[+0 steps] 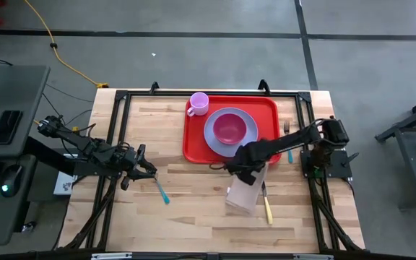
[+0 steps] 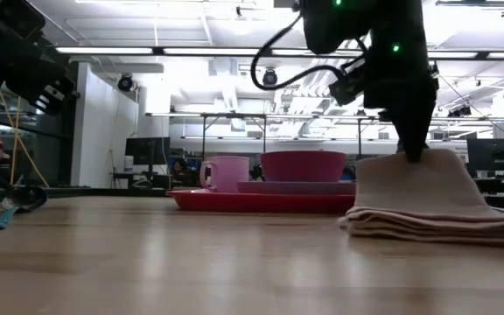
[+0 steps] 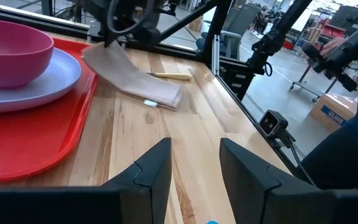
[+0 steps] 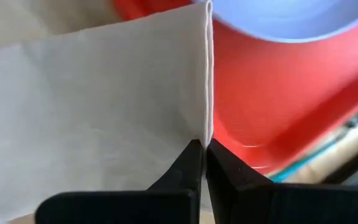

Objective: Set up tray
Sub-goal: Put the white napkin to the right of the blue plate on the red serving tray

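The tray (image 1: pixel 196 141) looked like glossy red plastic, the napkin (image 1: pixel 242 195) matt folded cloth, the table (image 1: pixel 193 209) smooth pale wood.

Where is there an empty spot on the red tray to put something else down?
On the tray, the bare red patch lies left of the plate and below the pink cup. The right side is crowded: the bowl sits on the plate, and the right gripper pinches the napkin at the tray's front edge.

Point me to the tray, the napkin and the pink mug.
tray (image 1: pixel 196 148): high view, bare red floor near its corner.
napkin (image 1: pixel 242 198): high view, middle of the tan fold.
pink mug (image 1: pixel 198 103): high view, its open top.
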You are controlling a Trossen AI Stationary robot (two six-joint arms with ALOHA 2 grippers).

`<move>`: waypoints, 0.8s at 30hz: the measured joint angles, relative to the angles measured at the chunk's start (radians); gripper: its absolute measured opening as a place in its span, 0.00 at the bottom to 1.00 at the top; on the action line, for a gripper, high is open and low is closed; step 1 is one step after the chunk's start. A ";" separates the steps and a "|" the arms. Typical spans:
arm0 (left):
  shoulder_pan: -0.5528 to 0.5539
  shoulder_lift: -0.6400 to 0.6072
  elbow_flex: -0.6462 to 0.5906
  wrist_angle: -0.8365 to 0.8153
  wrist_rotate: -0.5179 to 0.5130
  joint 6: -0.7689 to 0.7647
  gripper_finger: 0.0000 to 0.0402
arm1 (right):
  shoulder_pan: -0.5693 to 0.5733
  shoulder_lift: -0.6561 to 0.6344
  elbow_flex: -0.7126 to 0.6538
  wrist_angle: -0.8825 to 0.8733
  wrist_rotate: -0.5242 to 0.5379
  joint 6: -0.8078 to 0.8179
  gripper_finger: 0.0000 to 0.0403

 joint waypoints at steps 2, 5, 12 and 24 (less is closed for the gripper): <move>0.000 0.000 0.000 0.000 0.000 0.000 0.41 | -0.019 0.000 0.000 -0.026 0.020 -0.001 0.00; 0.000 0.000 0.000 0.000 0.000 0.000 0.41 | -0.049 0.000 0.000 -0.062 0.054 -0.004 0.00; 0.000 0.000 0.000 0.000 0.000 0.002 0.41 | -0.127 0.000 0.000 -0.120 0.117 -0.032 0.00; 0.000 0.000 0.000 -0.001 0.000 0.003 0.41 | -0.298 -0.001 0.000 -0.129 0.196 -0.124 0.00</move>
